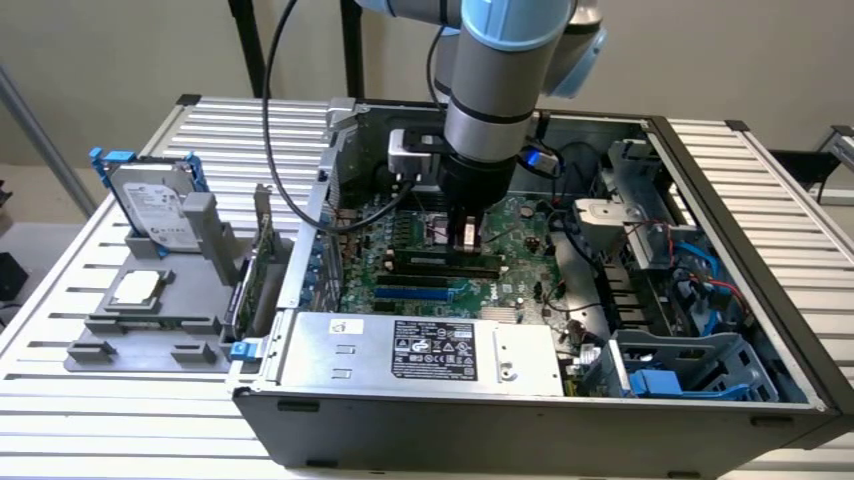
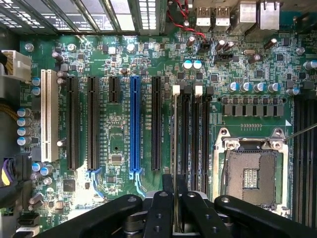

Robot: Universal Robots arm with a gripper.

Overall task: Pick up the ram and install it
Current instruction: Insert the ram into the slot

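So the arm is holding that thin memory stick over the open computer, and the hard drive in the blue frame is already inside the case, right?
Not quite: the hard drive stands outside the computer case, on the grey holder, as the exterior view shows. The end effector does hold the ram over the motherboard.

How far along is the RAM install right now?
Pickup looks done: the gripper is shut on the ram, which shows edge-on as a thin strip. In hand: the stick hangs over the memory slots beside the CPU socket, the arm low inside the computer case. Left: seating it. Whether it has entered a slot yet, I cannot tell.
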